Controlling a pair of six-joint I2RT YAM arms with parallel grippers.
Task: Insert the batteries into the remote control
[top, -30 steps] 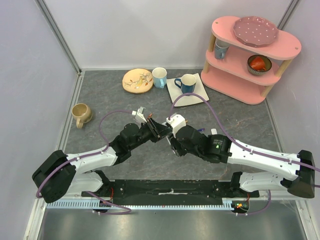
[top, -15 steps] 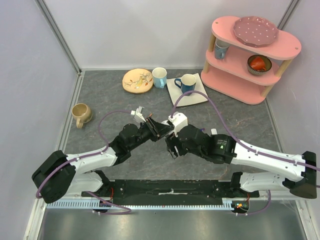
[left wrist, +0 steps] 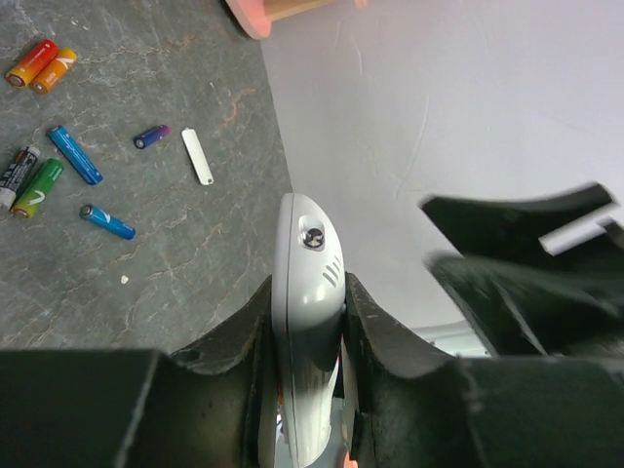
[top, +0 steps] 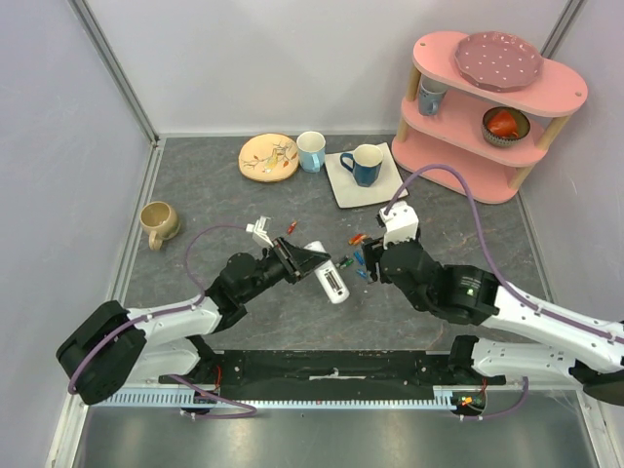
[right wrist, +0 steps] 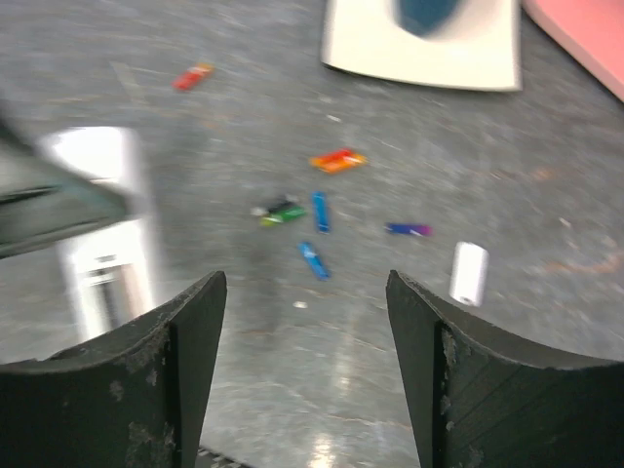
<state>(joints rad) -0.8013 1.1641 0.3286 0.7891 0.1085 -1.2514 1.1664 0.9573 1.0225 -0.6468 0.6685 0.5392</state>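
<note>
Several batteries [right wrist: 319, 211] lie before your empty, wide-spread right gripper [right wrist: 307, 292]; take one, left gripper [top: 310, 261] clamping the remote control [left wrist: 304, 292] level

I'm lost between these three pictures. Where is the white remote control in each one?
Top view: the remote control is near the centre, sticking out of the left hand.
Left wrist view: bottom centre, seen end-on, clamped between the fingers.
Right wrist view: far left, blurred.
Shared landmark: the batteries scattered on the table, right of the remote from above, upper left in the left wrist view, central in the right wrist view.
</note>
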